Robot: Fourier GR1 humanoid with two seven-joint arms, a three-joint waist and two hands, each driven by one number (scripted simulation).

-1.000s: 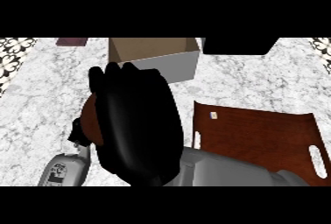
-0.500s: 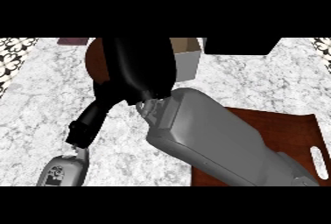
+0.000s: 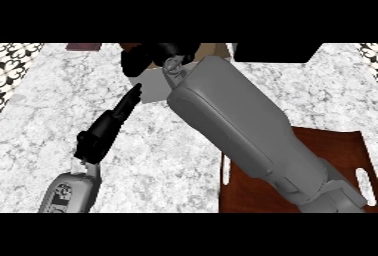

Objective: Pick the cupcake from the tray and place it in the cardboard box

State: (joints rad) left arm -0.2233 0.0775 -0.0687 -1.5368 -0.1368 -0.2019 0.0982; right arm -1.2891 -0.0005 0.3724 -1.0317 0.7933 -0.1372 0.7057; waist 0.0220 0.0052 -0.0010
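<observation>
Now the right hand (image 3: 159, 54) is curled over the far cardboard box (image 3: 151, 86); the cupcake is hidden, so I cannot tell where it is. The left hand (image 3: 111, 125) hovers open, fingers straight, over the marble tabletop (image 3: 52, 125), left of the brown tray (image 3: 336, 145).

No legible text or labels anywhere.

Right hand (image 3: 159, 54) curled over cardboard box (image 3: 155, 86), left hand (image 3: 111, 125) straight-fingered beside it, tray (image 3: 347, 145) at right
</observation>
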